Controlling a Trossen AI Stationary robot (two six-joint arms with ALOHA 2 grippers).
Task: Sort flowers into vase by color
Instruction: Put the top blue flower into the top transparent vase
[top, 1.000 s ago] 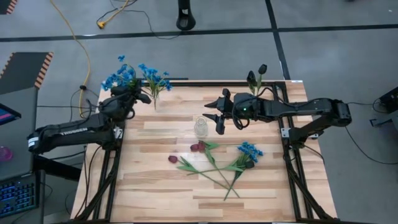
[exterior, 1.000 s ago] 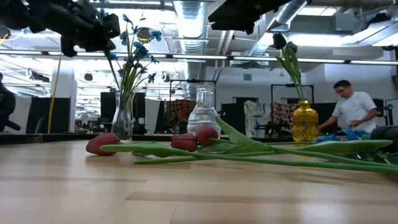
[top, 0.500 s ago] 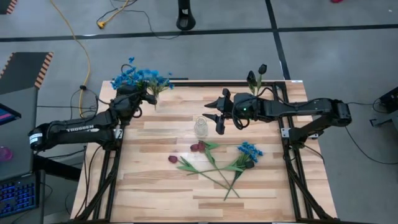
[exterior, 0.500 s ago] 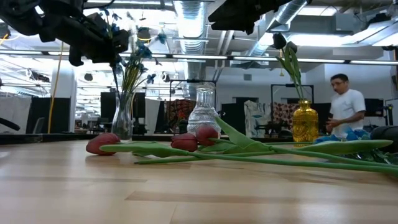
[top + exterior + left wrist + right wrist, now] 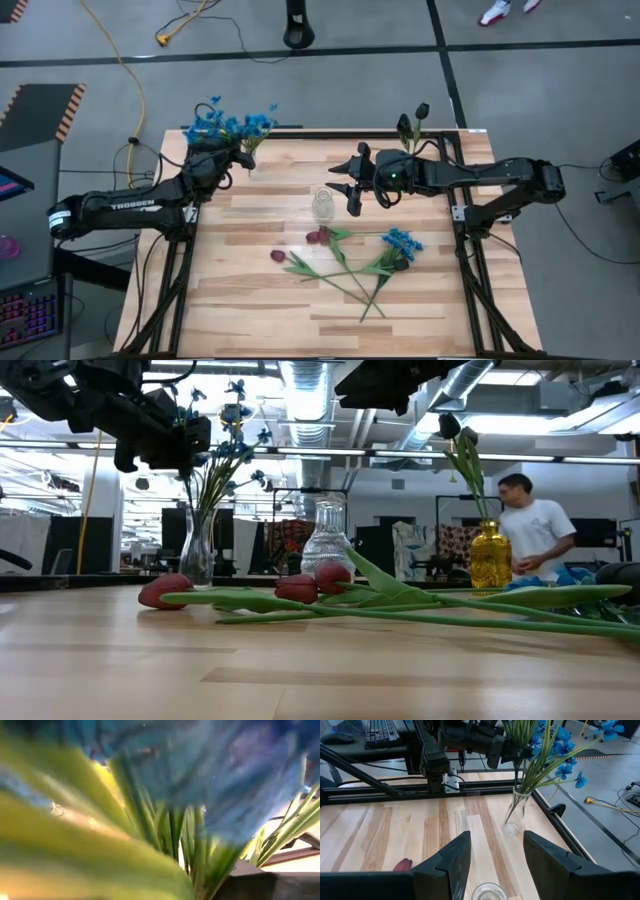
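Observation:
Blue flowers (image 5: 230, 125) stand with their stems in a slim clear vase (image 5: 197, 555) at the table's far left. My left gripper (image 5: 234, 157) is level at those stems (image 5: 520, 757), above the vase's mouth. Blurred stems and blooms fill its wrist view, so I cannot tell whether it touches them. My right gripper (image 5: 496, 836) hangs open above a ribbed clear vase (image 5: 323, 205) at the table's middle. Near-black buds (image 5: 412, 120) stand in a gold vase (image 5: 490, 555) at the far right. Dark red tulips (image 5: 318, 237) and a blue sprig (image 5: 402, 243) lie on the table.
Green stems (image 5: 350, 280) of the lying flowers cross one another on the near half of the wooden table (image 5: 250, 310). A dark frame rail (image 5: 420, 787) runs along the table's edges. A person (image 5: 530, 530) moves in the room beyond the gold vase.
My left gripper has carried a blue sprig down and toward the slim vase at the far left. The sprig's blooms, apart from the bunch a second ago, now stand among the other blue flowers above the vase.

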